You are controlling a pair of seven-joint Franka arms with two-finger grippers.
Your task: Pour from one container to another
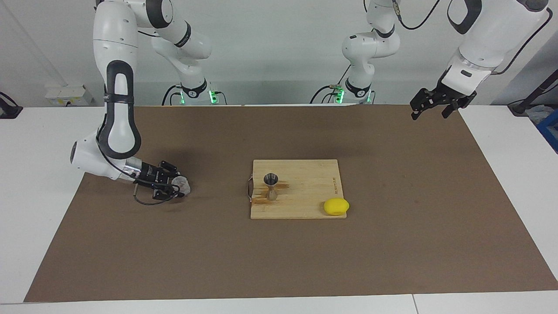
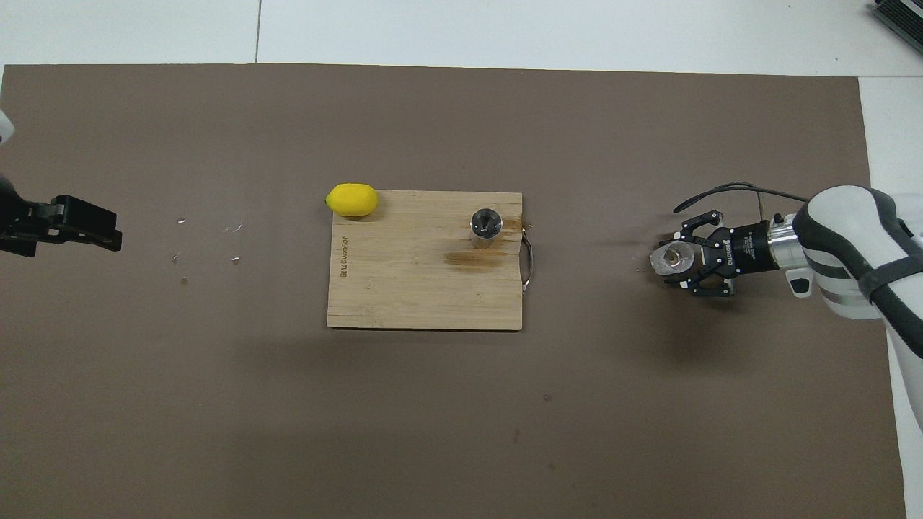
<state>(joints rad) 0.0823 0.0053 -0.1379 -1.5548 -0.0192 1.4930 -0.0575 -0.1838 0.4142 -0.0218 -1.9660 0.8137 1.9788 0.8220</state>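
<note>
Your right gripper (image 2: 676, 261) lies low at the right arm's end of the counter (image 1: 392, 244), its fingers (image 2: 694, 238) drawn in around the small clear glass tumbler (image 2: 672, 259), which stands upright on the brown mat; whether they press it yet is unclear. The metal jigger (image 1: 271, 184) stands upright on the wooden board (image 1: 305, 205) mid-counter, sideways from the tumbler toward the left arm's end, so the right arm is nearer. Your left gripper (image 1: 430, 107) waits raised, fingers apart.
</note>
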